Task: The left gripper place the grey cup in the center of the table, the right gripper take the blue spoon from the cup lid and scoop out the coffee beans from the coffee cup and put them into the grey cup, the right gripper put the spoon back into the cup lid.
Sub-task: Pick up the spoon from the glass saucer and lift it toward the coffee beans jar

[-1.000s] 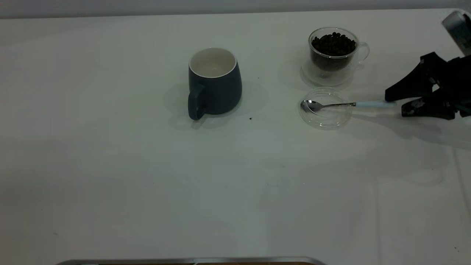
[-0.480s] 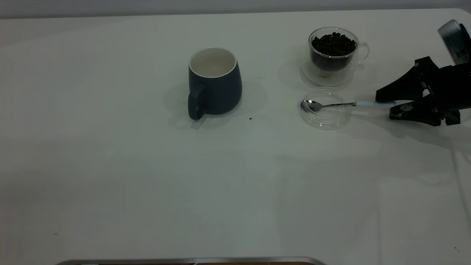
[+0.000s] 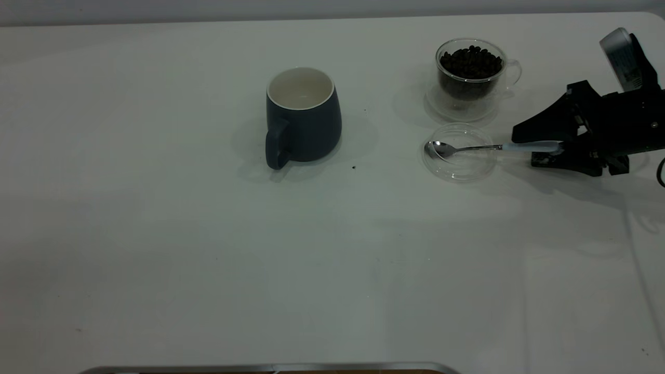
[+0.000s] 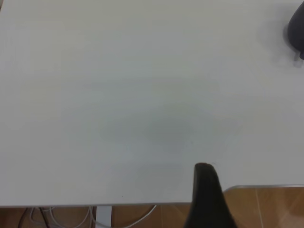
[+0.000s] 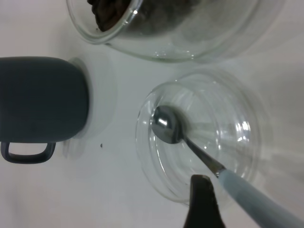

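Three views, taken in turn.

Exterior, spoon: we see the blue spoon [image 3: 488,148] with its steel bowl in the clear cup lid [image 3: 459,152] and its pale blue handle reaching out past the rim.
Exterior, right gripper: the right gripper [image 3: 530,147] has its fingers spread, one either side of the handle's end, apparently not yet clamped.
Exterior, cups: the grey cup [image 3: 303,116] stands upright mid-table, white inside; the coffee cup [image 3: 473,78], glass and full of beans, stands just behind the lid.
Exterior, surface: a plain white table [image 3: 208,249].
Left wrist: we see only one dark fingertip over the table's edge, so we cannot tell that claw's state.
Right wrist: spoon bowl [image 5: 166,125] lies inside the lid.
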